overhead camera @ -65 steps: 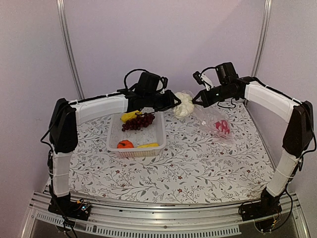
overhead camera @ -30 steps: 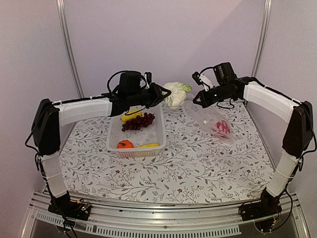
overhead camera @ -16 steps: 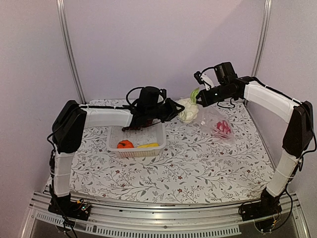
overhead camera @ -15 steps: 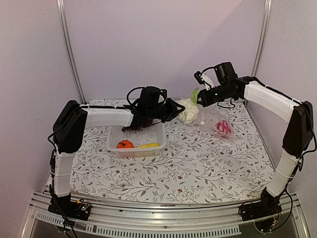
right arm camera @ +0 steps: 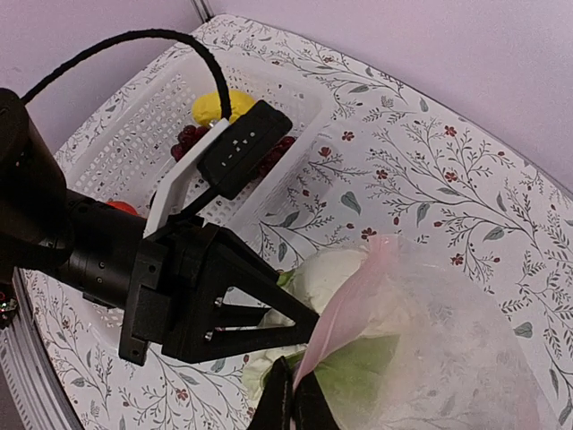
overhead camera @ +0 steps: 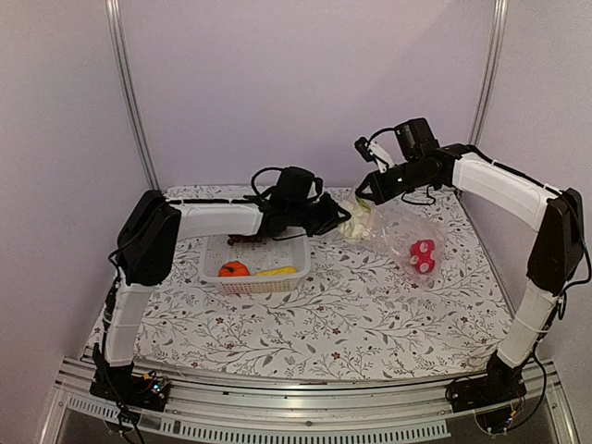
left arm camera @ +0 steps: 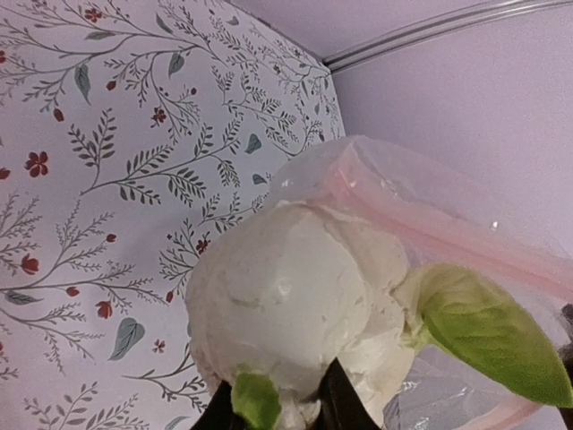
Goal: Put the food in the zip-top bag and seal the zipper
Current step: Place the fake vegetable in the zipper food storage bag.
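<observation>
My left gripper (overhead camera: 340, 220) is shut on the white cauliflower (overhead camera: 359, 223) and holds it at the mouth of the clear zip-top bag (overhead camera: 407, 231). In the left wrist view the cauliflower (left arm camera: 286, 300) with its green leaf sits against the pinkish zipper strip (left arm camera: 430, 224). My right gripper (overhead camera: 363, 196) is shut on the bag's mouth edge and holds it up; in the right wrist view it (right arm camera: 294, 405) pinches the zipper strip (right arm camera: 354, 309) just over the cauliflower (right arm camera: 333, 273). A red thing with pale round spots lies inside the bag.
The white slotted basket (overhead camera: 211, 264) stands left of the bag with the orange tomato (overhead camera: 233, 269) and yellow corn (overhead camera: 277, 272). The right wrist view shows the lemon (right arm camera: 219, 106) and dark grapes (right arm camera: 192, 136) in it. Walls stand close behind and to the right.
My left arm has carried the cauliflower to the right and down, up to the bag's mouth. My right gripper has stayed nearly in place with the bag edge; the red thing shifted inside the bag.
</observation>
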### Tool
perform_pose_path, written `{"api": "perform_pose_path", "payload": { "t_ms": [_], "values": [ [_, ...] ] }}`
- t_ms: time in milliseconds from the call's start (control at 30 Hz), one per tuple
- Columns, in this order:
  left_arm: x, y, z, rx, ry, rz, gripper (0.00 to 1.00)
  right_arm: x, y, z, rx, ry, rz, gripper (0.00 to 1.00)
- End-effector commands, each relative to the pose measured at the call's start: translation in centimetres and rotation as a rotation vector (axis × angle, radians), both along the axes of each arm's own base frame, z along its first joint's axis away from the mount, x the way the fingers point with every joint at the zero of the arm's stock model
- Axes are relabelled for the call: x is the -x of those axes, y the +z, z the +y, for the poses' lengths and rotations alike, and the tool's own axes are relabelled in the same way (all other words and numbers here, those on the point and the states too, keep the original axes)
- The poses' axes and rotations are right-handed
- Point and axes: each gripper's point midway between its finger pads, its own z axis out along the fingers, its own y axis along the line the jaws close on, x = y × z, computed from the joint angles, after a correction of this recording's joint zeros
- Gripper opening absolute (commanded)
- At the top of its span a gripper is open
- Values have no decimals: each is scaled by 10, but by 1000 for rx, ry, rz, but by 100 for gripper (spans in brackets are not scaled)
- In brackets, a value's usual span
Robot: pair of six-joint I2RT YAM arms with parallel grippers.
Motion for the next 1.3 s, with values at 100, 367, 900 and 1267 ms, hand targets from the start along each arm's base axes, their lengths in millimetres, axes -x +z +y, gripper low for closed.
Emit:
{"api": "perform_pose_path", "payload": {
  "t_ms": [100, 367, 900, 1267],
  "values": [
    [9, 71, 5, 13, -26, -130, 0, 24, -9, 36, 6, 131, 3, 0],
    [6, 106, 28, 142, -54, -111, 0, 25, -8, 35, 29, 130, -15, 0],
    [-13, 50, 12, 29, 60, -29, 7, 37, 63, 37, -153, 235, -75, 0],
    [1, 150, 19, 15, 16, -384, 67, 4, 39, 2, -187, 146, 1, 0]
  ]
}}
